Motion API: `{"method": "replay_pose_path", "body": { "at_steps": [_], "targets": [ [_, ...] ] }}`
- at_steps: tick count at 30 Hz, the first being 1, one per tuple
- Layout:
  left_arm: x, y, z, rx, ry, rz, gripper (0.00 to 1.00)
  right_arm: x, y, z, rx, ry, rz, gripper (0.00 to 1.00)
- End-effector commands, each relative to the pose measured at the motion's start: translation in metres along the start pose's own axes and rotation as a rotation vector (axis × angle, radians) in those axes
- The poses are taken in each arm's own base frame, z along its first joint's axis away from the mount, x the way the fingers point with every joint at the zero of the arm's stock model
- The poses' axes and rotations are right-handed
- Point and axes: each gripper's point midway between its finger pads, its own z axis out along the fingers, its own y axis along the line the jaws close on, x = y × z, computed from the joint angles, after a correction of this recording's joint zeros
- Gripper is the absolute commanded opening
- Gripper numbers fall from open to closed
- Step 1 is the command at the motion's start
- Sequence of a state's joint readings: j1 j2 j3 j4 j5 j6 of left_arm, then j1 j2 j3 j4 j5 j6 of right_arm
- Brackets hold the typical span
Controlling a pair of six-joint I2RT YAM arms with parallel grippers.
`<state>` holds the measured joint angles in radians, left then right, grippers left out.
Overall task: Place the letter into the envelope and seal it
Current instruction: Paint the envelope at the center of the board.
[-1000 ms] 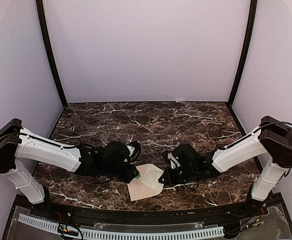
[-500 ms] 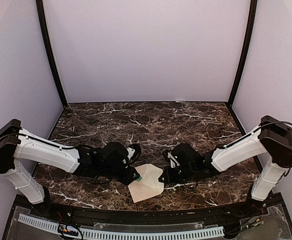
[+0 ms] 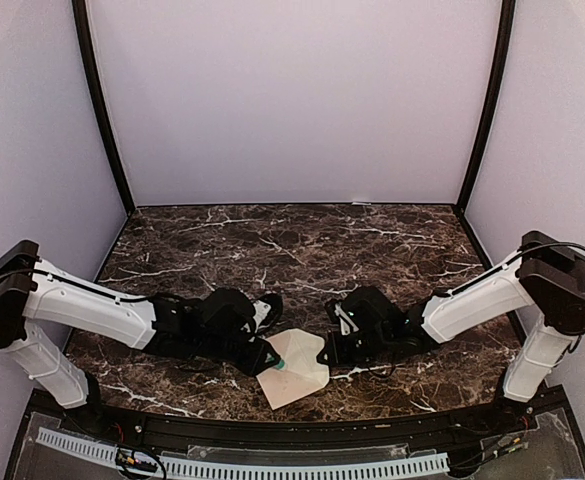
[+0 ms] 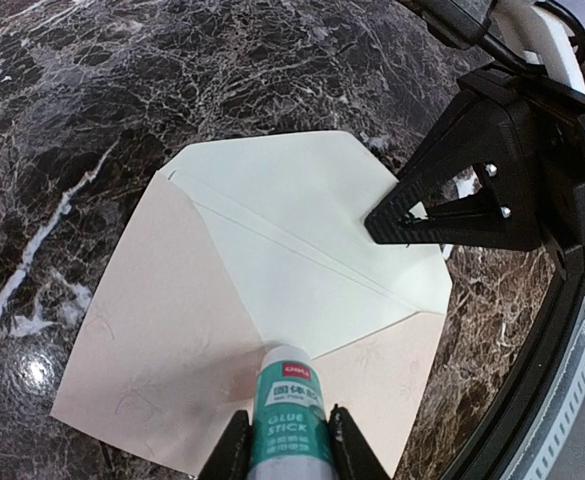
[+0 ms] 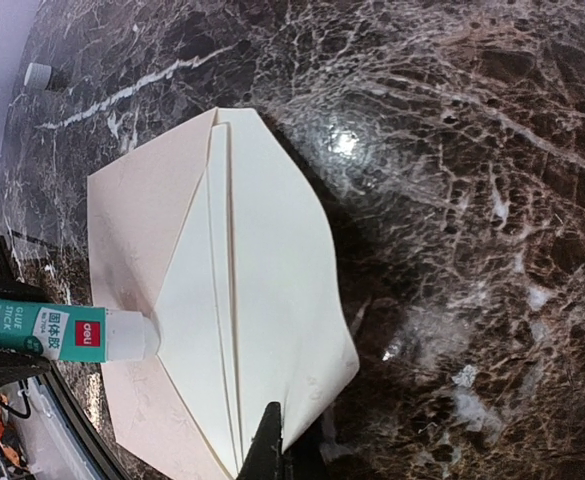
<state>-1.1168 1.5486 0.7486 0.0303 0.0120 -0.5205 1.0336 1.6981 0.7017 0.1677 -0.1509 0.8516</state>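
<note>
The cream envelope [image 3: 300, 372] [image 4: 162, 330] [image 5: 142, 200] lies near the table's front edge with its triangular flap [image 4: 302, 180] folded open toward the right arm. My left gripper [image 3: 264, 355] [image 4: 290, 442] is shut on a green-and-white glue stick [image 4: 290, 405] [image 5: 62, 332], and the stick's white tip rests on the envelope at the point of its mouth. My right gripper [image 3: 330, 350] [image 5: 275, 445] is shut on the flap's outer edge, which curls up there. The letter does not show as a separate sheet. I cannot tell whether the pale surface in the mouth is the letter.
A small grey cap [image 5: 37, 74] lies on the dark marble table [image 3: 302, 240] to the left of the envelope. A white slotted cable rail [image 3: 242, 465] runs along the near edge, close below the envelope. Purple walls enclose the back and both sides.
The glue stick's tip has slid a little toward the near edge across the envelope. The right gripper keeps its hold on the flap.
</note>
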Motion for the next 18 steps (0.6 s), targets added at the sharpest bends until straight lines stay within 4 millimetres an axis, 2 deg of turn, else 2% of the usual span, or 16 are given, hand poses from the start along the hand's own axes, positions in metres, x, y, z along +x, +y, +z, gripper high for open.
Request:
{"method": "replay_pose_path", "body": {
  "at_steps": [1, 5, 9, 12, 18],
  "targets": [
    [0.062, 0.015, -0.001, -0.025, 0.203, -0.006, 0.00, 0.008, -0.014, 0.006, 0.068, 0.021, 0.015, 0.00],
    [0.064, 0.016, -0.001, -0.030, 0.205, -0.013, 0.00, 0.008, -0.013, 0.006, 0.064, 0.021, 0.012, 0.00],
    [0.064, 0.026, -0.001, -0.085, 0.197, -0.031, 0.00, 0.009, -0.012, 0.006, 0.054, 0.024, 0.006, 0.00],
    [0.059, 0.040, -0.002, -0.163, 0.160, -0.047, 0.00, 0.010, -0.009, 0.005, 0.038, 0.027, -0.003, 0.00],
    [0.048, 0.053, -0.003, -0.218, 0.108, -0.091, 0.00, 0.011, -0.008, 0.004, 0.027, 0.034, -0.016, 0.00]
  ]
}}
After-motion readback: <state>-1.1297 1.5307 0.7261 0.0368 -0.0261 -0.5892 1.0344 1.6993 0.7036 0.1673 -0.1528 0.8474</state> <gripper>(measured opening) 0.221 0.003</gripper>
